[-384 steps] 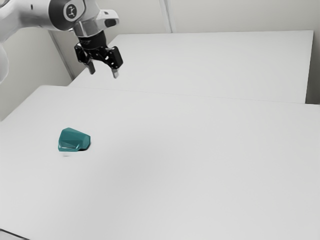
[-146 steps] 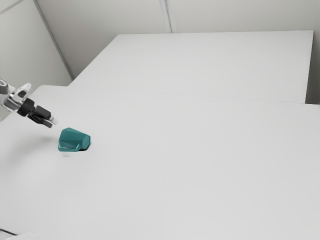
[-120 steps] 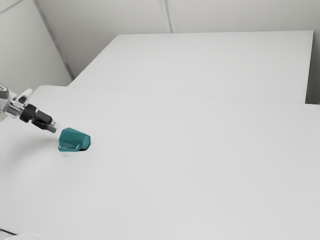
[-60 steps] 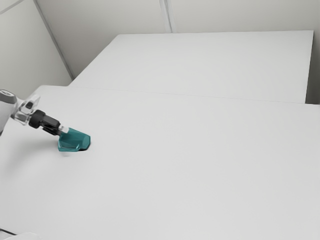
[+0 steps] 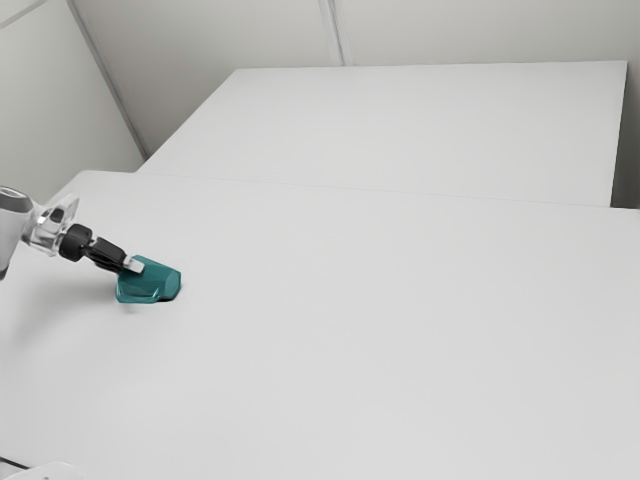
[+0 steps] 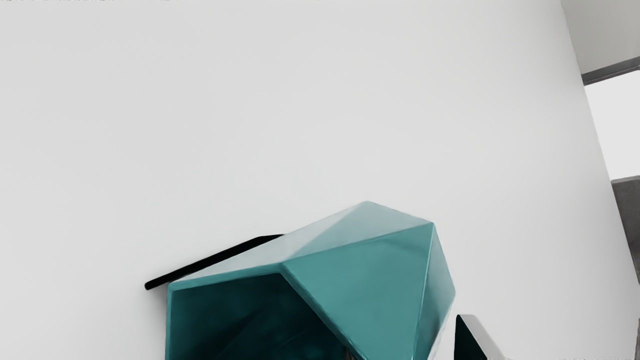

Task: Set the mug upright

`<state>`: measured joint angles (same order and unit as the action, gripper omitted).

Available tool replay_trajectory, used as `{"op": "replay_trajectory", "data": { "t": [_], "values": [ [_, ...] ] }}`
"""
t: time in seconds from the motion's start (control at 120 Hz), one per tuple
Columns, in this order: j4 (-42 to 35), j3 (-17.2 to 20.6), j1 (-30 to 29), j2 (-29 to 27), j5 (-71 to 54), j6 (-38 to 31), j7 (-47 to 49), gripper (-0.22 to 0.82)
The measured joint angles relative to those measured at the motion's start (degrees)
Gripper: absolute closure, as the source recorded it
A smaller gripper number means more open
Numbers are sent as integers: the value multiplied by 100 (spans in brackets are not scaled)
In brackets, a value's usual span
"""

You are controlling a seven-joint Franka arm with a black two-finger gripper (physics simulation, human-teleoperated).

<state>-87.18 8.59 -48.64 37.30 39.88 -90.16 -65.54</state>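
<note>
The faceted teal mug (image 5: 158,284) lies on its side on the white table (image 5: 380,330), toward the exterior view's left. My gripper (image 5: 133,266) comes in slanted from that side, its tips over the mug's near part. In the wrist view the mug (image 6: 365,280) turns its dark hollow mouth toward my hand. There the gripper (image 6: 404,352) stands open across one side of the mug: one finger (image 6: 477,337) is outside the wall with a gap, and a sliver of what looks like the other shows at the mouth's edge. Contact at the inner side is hidden.
A second white surface (image 5: 420,130) lies beyond the table in the exterior view, with pale walls behind it. The table's edge (image 6: 600,145) runs past the outer finger's side in the wrist view.
From high above the table, my hand has swung down to the exterior view's left, tilted, then advanced until its tips overlap the mug. The mug has not visibly moved.
</note>
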Motion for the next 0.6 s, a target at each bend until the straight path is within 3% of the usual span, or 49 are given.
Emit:
{"op": "replay_trajectory", "data": {
  "t": [0.217, 0.433, 0.6],
  "values": [
    [-2, 205, -151, -37, 19, 110, -36, 71],
    [-3, 357, -191, -106, 22, 72, -62, 76],
    [-360, 630, -113, -729, -92, -231, -73, 77]
  ]
}}
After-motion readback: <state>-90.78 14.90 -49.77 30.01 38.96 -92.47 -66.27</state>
